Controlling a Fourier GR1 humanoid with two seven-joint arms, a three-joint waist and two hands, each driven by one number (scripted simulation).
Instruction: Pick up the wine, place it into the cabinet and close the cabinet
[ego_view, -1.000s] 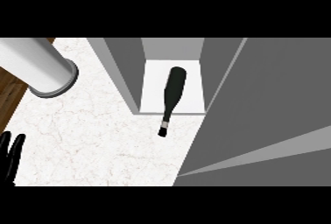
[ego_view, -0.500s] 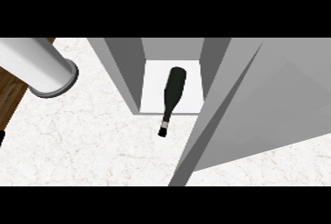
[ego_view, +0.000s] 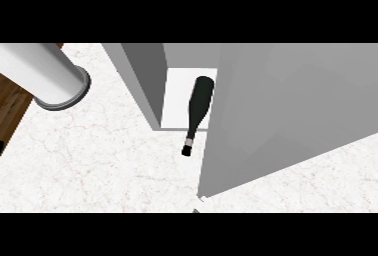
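Note:
The dark wine bottle (ego_view: 198, 107) lies on its side on the white floor of the cabinet (ego_view: 176, 95). Its neck and pale-banded cap (ego_view: 187, 148) stick out over the counter. The grey cabinet door (ego_view: 295, 110) stands swung in from the right, and its edge runs close along the bottle's right side. The cabinet's left wall (ego_view: 140, 80) stands beside the bottle. Only a dark sliver of my left hand (ego_view: 1, 148) shows at the left edge. My right hand is nowhere in the head view.
A pale cylinder with a grey rim (ego_view: 52, 75) stands at the upper left of the white marble counter (ego_view: 96, 165). Brown wood floor (ego_view: 11, 112) shows past the counter's left edge.
The cabinet door has swung leftward, toward the bottle, and now hides the right side of the opening. My left hand has slid out past the left edge.

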